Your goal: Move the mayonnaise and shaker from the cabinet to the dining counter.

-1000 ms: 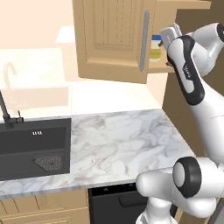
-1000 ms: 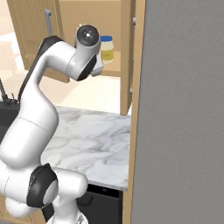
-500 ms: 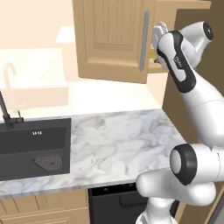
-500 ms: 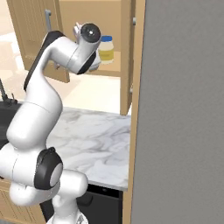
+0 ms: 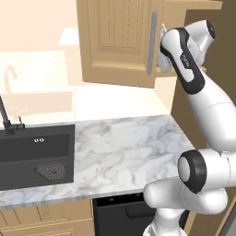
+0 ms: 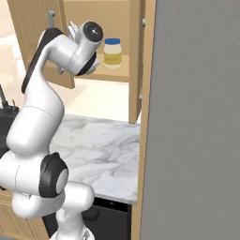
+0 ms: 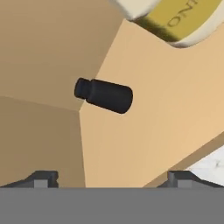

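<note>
In the hand view the black shaker (image 7: 104, 95) stands on the wooden shelf of the cabinet (image 7: 166, 118), close to its back corner and well ahead of my gripper (image 7: 112, 178). The view is rolled, so the shaker looks as if it lies sideways. My fingertips (image 7: 41, 178) are wide apart and open, with nothing between them. The pale-yellow mayonnaise (image 7: 183, 17) is cut off at the top right of that view. From the right base it shows as the mayonnaise (image 6: 112, 52) with a blue lid on the cabinet (image 6: 117, 75) shelf, just right of my hand. The dining counter is out of view.
The open cabinet door (image 5: 120, 41) with its grey bar handle (image 5: 151, 44) hangs just left of my hand. Below lies a marble counter (image 5: 124, 147) with a black sink (image 5: 32, 152) and tap. A tall grey panel (image 6: 197, 122) stands at the right.
My arm has swung the hand up and left, in past the door's edge toward the cabinet shelf. The jaws have stayed open.
</note>
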